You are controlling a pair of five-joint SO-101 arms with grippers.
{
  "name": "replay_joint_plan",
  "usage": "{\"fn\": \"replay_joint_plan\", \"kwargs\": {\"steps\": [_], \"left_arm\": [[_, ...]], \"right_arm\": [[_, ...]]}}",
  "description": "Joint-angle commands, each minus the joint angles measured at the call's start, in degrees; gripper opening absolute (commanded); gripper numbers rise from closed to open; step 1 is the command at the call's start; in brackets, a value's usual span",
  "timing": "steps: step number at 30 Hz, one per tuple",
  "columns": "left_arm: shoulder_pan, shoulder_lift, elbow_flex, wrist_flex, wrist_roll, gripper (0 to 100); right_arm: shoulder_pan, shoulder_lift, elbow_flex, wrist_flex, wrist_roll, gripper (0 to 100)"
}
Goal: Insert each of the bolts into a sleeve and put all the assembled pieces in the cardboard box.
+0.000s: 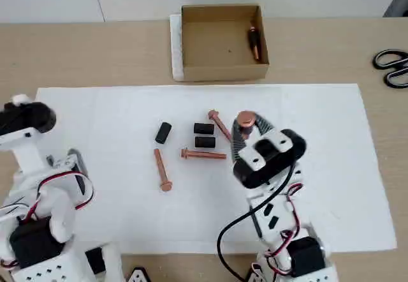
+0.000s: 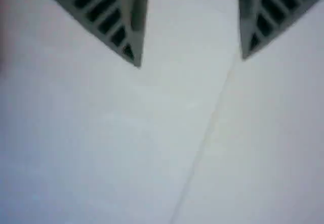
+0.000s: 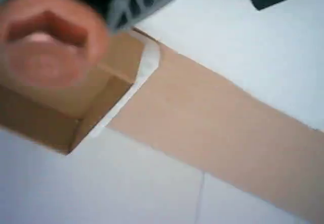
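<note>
A copper-coloured metal bolt [image 1: 245,118] is clamped head upward in the right arm's fingers [image 1: 238,136], above the white paper sheet [image 1: 319,167]. It is blurred in the wrist view, so it may or may not carry a sleeve. Three more copper bolts [image 1: 162,169] and three short black cylindrical sleeves [image 1: 203,128] lie loose on the sheet nearby. One assembled piece [image 1: 254,43] lies in the open brown cardboard box [image 1: 220,73], on the tan worktop [image 1: 95,52] beyond the sheet. The left arm's fingers [image 2: 114,21] are spread apart over bare paper.
</note>
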Motion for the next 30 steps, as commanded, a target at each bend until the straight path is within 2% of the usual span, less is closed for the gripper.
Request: {"fn": "replay_joint_plan", "kwargs": {"steps": [1, 7, 16, 22, 30], "left_arm": [[-4.48, -0.53, -2.68, 2.73, -1.14, 12], [-12.04, -0.53, -2.51, 4.13, -15.12, 12], [-21.01, -0.53, 2.15, 4.40, -22.59, 12], [-29.19, -0.53, 4.97, 4.13, -24.44, 12], [-33.32, -0.53, 4.97, 3.43, -24.18, 12]], "right_arm": [[3.12, 6.99, -15.91, 0.31, 0.79, 0.2], [4.97, 27.82, -39.82, 0.48, 0.44, 0.2], [5.05, 55.69, -59.43, -0.04, 0.35, 0.2], [5.05, 74.33, -69.63, -0.13, 0.26, 0.2], [6.55, 103.08, -89.49, -2.51, 0.26, 0.3]]}}
